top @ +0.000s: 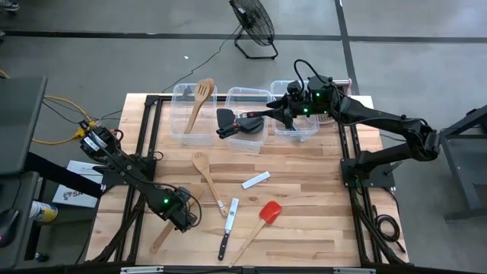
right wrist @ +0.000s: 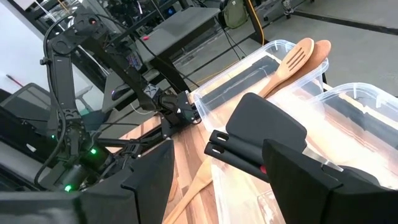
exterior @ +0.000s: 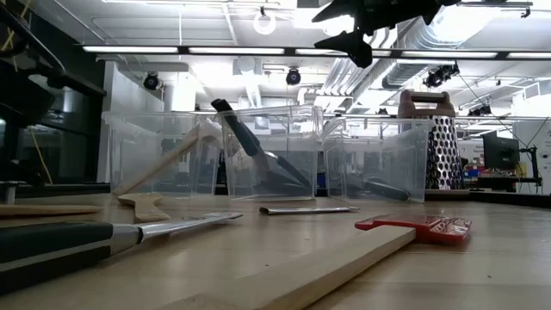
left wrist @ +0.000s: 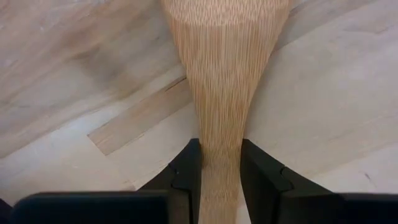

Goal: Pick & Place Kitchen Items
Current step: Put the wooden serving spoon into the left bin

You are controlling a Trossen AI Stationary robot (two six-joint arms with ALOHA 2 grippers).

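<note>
My left gripper [top: 181, 217] is low at the table's near left, shut on a pale wooden spatula [top: 160, 239], which fills the left wrist view [left wrist: 227, 74]. My right gripper [top: 271, 108] hangs open and empty above the middle clear bin [top: 247, 144], high in the low view [exterior: 357, 39]. Below its fingers a black turner [right wrist: 267, 127] leans in that bin, handle on the rim [exterior: 245, 133]. On the table lie a slotted wooden spoon [top: 205, 171], a black-handled knife [top: 227, 232] and a red-headed spatula [top: 262, 221]. My left gripper pinches the wooden spatula between its two fingers [left wrist: 186, 168] at the narrow neck [left wrist: 221, 155], just before it widens into the blade. The fingers come from above and lie across the spatula. The spatula appears to lie flat on the table top.
Three clear bins stand in a row at the far side; the left one [top: 190, 122] holds wooden spoons [top: 199, 103], and a metal box grater [exterior: 428, 142] stands by the right one [top: 297, 129]. A small pale flat piece [top: 256, 180] lies mid-table.
</note>
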